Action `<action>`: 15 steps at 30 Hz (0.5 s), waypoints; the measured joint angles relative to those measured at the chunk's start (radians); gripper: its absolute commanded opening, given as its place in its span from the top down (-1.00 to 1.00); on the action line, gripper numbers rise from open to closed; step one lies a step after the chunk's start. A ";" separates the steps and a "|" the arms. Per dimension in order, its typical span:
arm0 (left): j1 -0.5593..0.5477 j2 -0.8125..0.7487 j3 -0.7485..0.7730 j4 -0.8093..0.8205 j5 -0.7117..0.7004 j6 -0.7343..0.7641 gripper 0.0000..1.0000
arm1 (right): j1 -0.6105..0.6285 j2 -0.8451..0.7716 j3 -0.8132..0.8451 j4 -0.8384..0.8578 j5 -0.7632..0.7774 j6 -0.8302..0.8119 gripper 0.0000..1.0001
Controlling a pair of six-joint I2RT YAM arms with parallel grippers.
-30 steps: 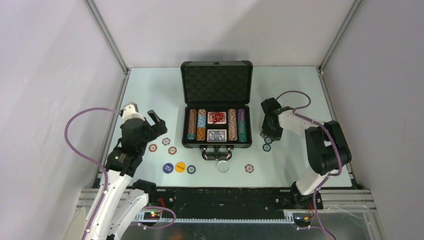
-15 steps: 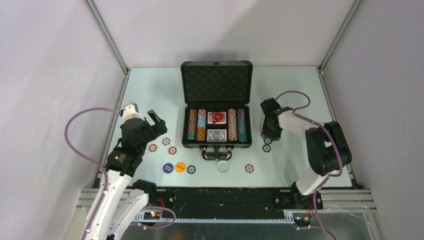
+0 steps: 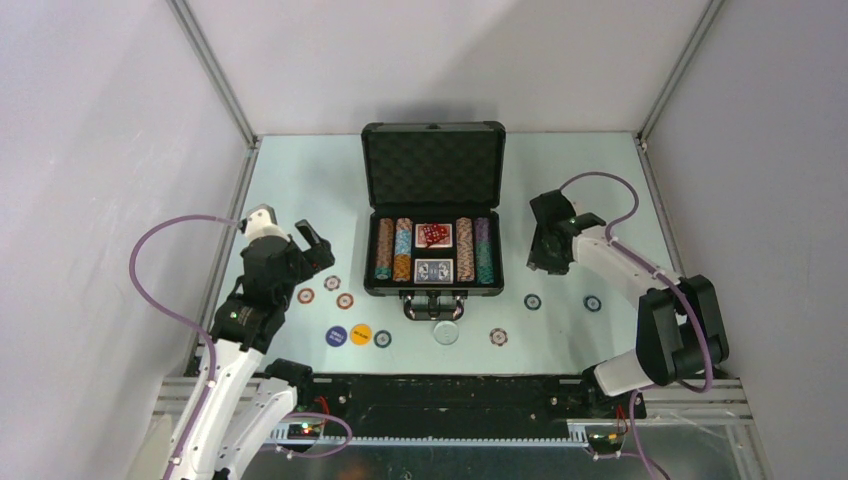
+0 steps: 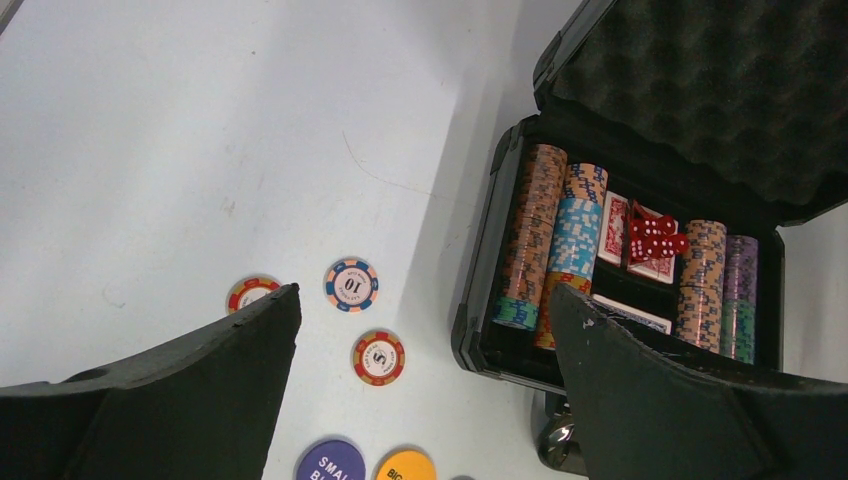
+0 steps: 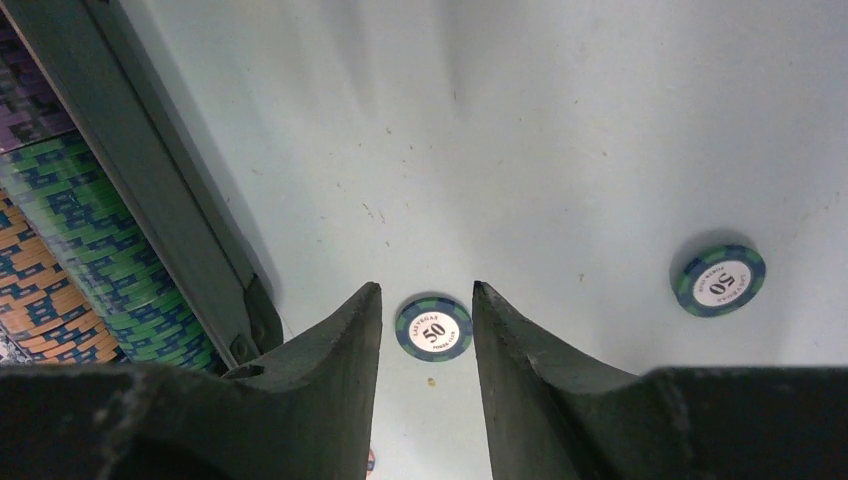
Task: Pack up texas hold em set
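Worktop [image 3: 300, 180] pale, walls [image 3: 100, 150] grey; only the right wrist view reads 50 on two loose chips [image 5: 433, 328]; left gripper [image 4: 425, 300], right gripper [image 5: 426, 288] gape empty.

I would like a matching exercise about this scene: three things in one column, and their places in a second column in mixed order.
1. small red dice
2. purple round button
3. green-blue round chip marked 50

a. on the pale table, right of the open black hard case
b. inside that case
c. on the table, left of the case

Pairs: 1-b; 2-c; 3-a
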State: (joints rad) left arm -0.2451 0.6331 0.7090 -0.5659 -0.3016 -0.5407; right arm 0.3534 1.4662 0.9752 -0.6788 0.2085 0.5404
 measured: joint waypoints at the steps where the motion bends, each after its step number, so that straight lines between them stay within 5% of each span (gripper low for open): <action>1: 0.000 0.000 0.000 0.000 0.000 0.000 -0.97 | 0.002 -0.002 0.000 -0.003 0.001 0.000 0.13; 9: 0.000 0.000 0.000 0.000 0.000 0.000 -0.97 | 0.026 -0.007 -0.021 0.000 -0.011 0.007 -0.06; 15: 0.001 0.000 0.000 0.000 -0.001 0.000 -0.97 | 0.179 -0.085 -0.027 -0.002 -0.008 0.023 -0.23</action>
State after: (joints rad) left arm -0.2443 0.6327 0.7090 -0.5659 -0.3023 -0.5411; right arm 0.5323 1.3808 0.9478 -0.6807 0.2001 0.5636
